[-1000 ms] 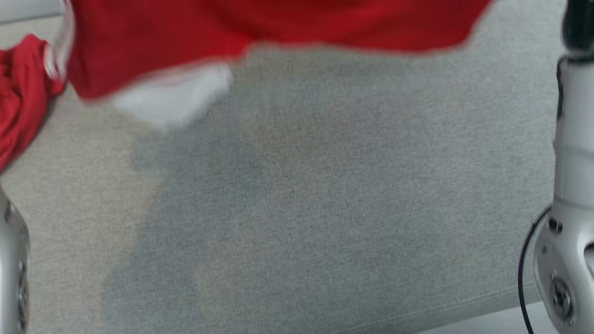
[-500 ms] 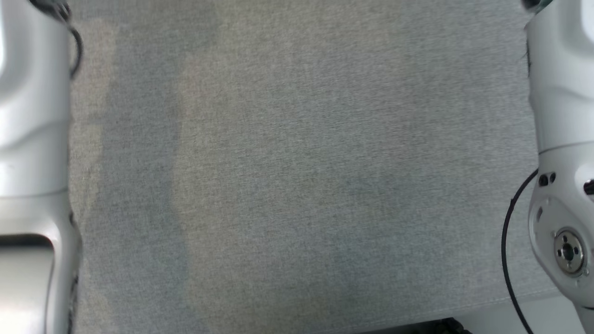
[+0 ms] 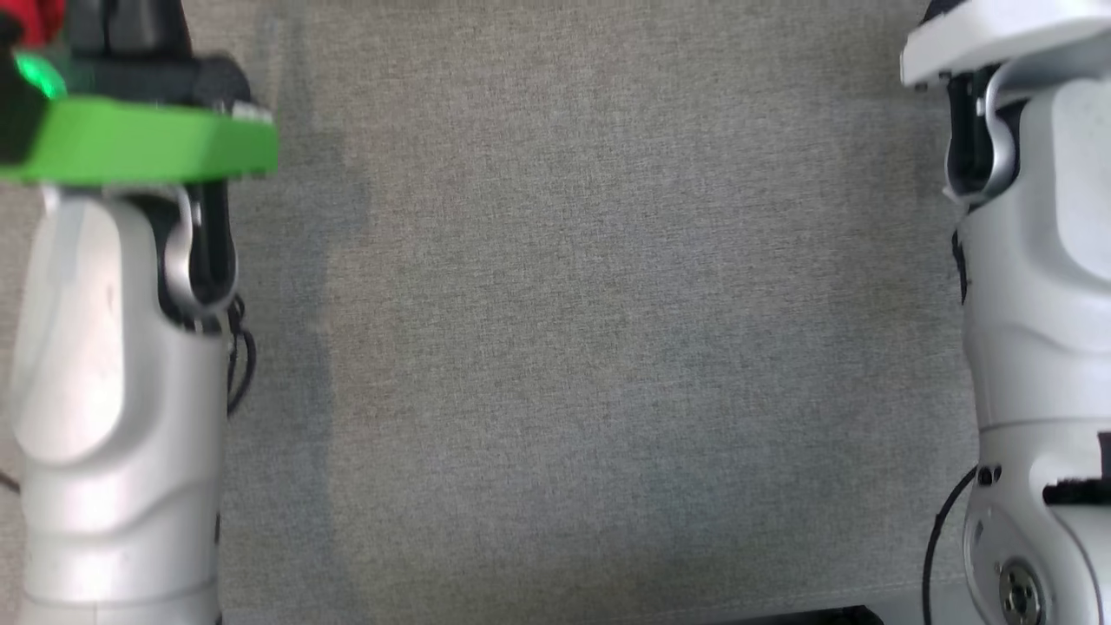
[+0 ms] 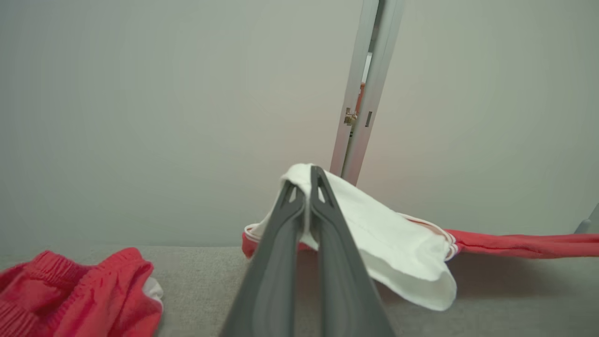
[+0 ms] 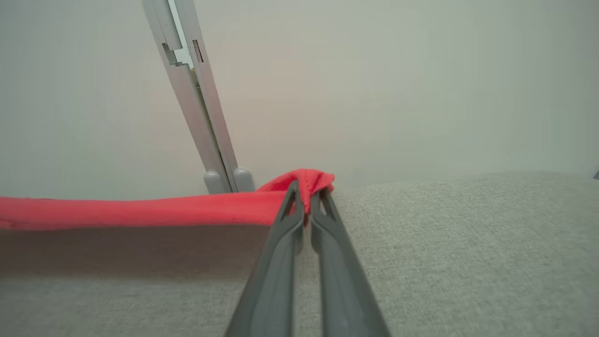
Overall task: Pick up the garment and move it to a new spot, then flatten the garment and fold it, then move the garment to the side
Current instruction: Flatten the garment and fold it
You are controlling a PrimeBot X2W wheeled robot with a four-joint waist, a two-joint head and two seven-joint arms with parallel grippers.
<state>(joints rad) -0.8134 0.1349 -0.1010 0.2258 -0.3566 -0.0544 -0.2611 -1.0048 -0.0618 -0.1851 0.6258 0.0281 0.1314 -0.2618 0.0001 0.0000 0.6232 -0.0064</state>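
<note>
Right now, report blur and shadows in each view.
Head view: soft throughout, the green block smeared, faint shadow bands on the grey surface. Left wrist view: the left gripper blurs toward the lens; the garment it pinches is sharp. Right wrist view: the right gripper likewise; a dark shadow lies under the stretched garment.

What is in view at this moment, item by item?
garment: one, red with a white part, stretched above the surface between both grippers
crumpled cloth: one, red, on the surface, lower left of the left wrist view
surface: one, grey fabric, below the arms
wall: one, pale, behind the surface
metal post: one, grey, against the wall
green plate: one, on the left wrist
left forearm: one, pale
right forearm: one, pale
left gripper: one, dark, shut on the garment's white part
right gripper: one, dark, shut on its red edge
</note>
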